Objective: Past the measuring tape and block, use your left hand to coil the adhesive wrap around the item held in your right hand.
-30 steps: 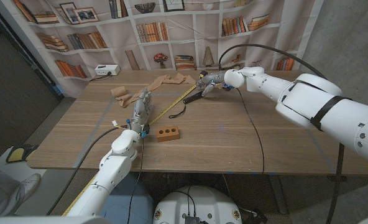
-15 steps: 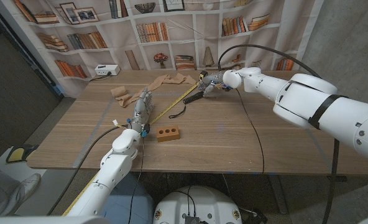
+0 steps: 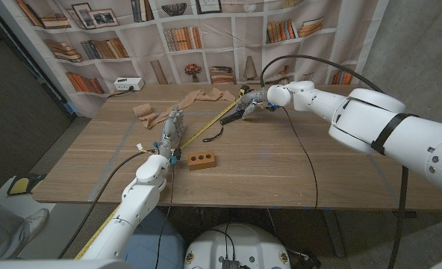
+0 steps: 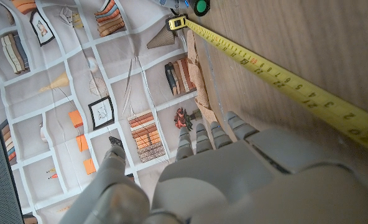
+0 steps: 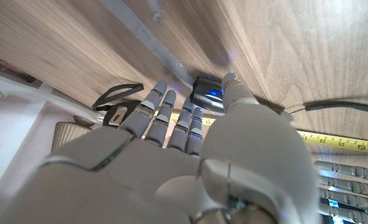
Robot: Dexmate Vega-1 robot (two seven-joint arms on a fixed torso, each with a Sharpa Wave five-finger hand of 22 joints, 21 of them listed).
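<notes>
In the head view, the wooden desk [image 3: 281,161] carries a yellow measuring tape [image 3: 206,128] stretched diagonally from the far middle toward the near left. A small brown block [image 3: 201,159] with holes sits just right of the tape's near part. The left robot hand [image 3: 170,132] is raised over the desk beside the tape, fingers extended and close together, gripping nothing that can be seen. Past it, at the far left of the desk, lies the tan adhesive wrap [image 3: 195,98], partly unrolled into a loose strip that runs toward the far middle. The right robot hand [image 3: 254,99] reaches to the far middle of the desk, its fingers part open at a dark item [image 3: 235,113] near the tape's far end; a black strap loop [image 3: 212,136] trails from there on the desk.

In the left wrist view, the left robot hand [image 4: 234,168] shows from behind, fingers straight and together, beside the measuring tape [image 4: 277,81]. A strip of the adhesive wrap [image 4: 199,87] lies beyond the fingertips, apart from them.

In the right wrist view, the right robot hand [image 5: 190,143] has its fingers spread toward the dark item [image 5: 207,96], the thumb beside it; whether it is firmly gripped cannot be told here. The strap loop [image 5: 117,94] lies close by.
</notes>
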